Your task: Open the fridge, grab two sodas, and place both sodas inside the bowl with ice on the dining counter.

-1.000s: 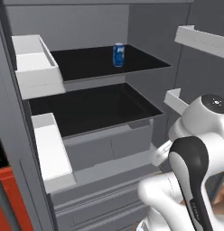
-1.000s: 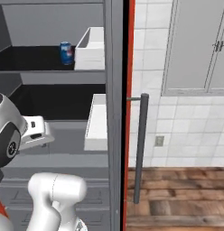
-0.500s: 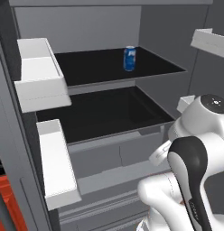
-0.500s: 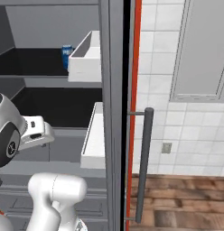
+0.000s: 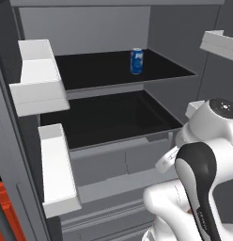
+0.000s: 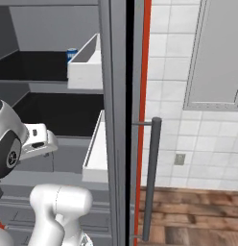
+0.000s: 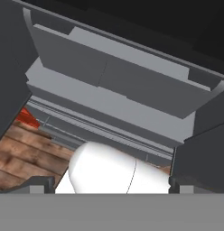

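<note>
The fridge point(image 5: 104, 33) stands open, with black shelves and white door bins inside. One soda, a blue can point(image 5: 136, 61) with white markings, stands upright near the front of the upper shelf; its top peeks out behind a door bin point(image 6: 71, 53) in the right base view. My gripper point(image 7: 110, 185) is open and holds nothing. It hangs low in front of the fridge, well below the can, and faces the grey bottom drawer point(image 7: 118, 76). The bowl with ice and the dining counter are out of view.
White bins point(image 5: 38, 77) point(image 5: 57, 169) line the left door, and another bin point(image 5: 219, 44) sits on the right door. The right door is seen edge-on with its bar handle point(image 6: 150, 178). Beyond it are grey wall cabinets point(image 6: 217, 53), white tiles and a wooden floor point(image 6: 188, 216).
The whole picture has shifted in both base views, so the base has driven; the fridge interior now looks closer. The gripper has stayed open.
</note>
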Tool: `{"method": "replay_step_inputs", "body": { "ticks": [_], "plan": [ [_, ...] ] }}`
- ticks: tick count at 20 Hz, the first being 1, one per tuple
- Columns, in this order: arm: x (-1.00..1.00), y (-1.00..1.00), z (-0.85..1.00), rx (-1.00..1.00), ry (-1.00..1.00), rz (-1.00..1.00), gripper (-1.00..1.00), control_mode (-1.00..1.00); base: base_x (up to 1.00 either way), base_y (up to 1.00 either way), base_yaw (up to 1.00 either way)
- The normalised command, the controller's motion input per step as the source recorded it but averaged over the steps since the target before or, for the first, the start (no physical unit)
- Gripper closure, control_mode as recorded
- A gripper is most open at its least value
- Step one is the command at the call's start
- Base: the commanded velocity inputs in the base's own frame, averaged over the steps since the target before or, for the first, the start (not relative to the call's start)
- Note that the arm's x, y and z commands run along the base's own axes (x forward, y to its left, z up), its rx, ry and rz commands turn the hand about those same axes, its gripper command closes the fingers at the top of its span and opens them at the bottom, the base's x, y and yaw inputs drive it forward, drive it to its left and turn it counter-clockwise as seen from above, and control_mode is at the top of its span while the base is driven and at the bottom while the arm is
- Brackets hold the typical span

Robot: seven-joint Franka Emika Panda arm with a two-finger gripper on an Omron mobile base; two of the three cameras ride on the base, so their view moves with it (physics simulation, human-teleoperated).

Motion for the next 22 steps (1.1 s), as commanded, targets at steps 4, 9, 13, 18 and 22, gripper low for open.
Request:
{"method": "replay_step_inputs", "body": {
  "ticks": [4, 9, 13, 18, 22],
  "plan": [
    [0.0, 0.0, 0.0, 0.0, 0.0, 0.0, -1.0, 1.0, 0.56, 0.05, 0.02],
    [0.0, 0.0, 0.0, 0.0, 0.0, 0.0, -1.0, 1.0, 0.3, 0.36, -0.07],
    [0.0, 0.0, 0.0, 0.0, 0.0, 0.0, -1.0, 1.0, 0.37, 0.37, 0.0],
    [0.1, 0.09, 0.07, 0.12, -0.26, 0.0, -1.0, -1.0, 0.05, 0.05, 0.0],
    [0.0, 0.08, 0.26, 0.13, -0.4, 0.0, -1.0, -1.0, 0.0, 0.0, 0.0]
  ]
}}
